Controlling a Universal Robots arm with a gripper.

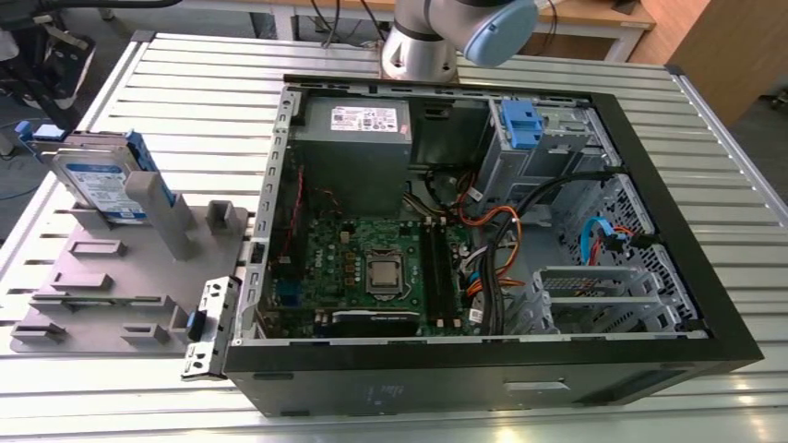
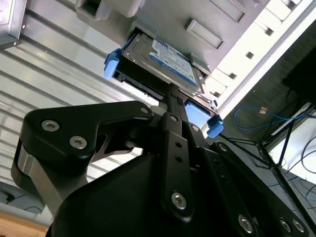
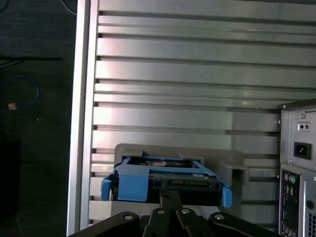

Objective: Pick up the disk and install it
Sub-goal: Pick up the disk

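Observation:
The disk (image 1: 105,185) stands on edge in a grey holder (image 1: 117,277) at the exterior view's left, its blue-and-white label facing out and its blue carrier frame around it. In both wrist views the disk (image 2: 163,61) (image 3: 163,178) sits in that holder just beyond my black gripper (image 2: 170,94) (image 3: 170,196). The gripper's fingers are pressed together, hold nothing, and point at the disk's edge with a gap to it. The arm's grey link with a blue cap (image 1: 499,32) shows at the top of the exterior view.
An open computer case (image 1: 689,305) lies on the slatted metal table (image 1: 185,74), with a motherboard, cables, a grey power supply (image 1: 357,125) and a grey drive cage with a blue handle (image 1: 523,129). The case's back panel (image 3: 298,148) is beside the holder. The table edge (image 3: 81,123) is close.

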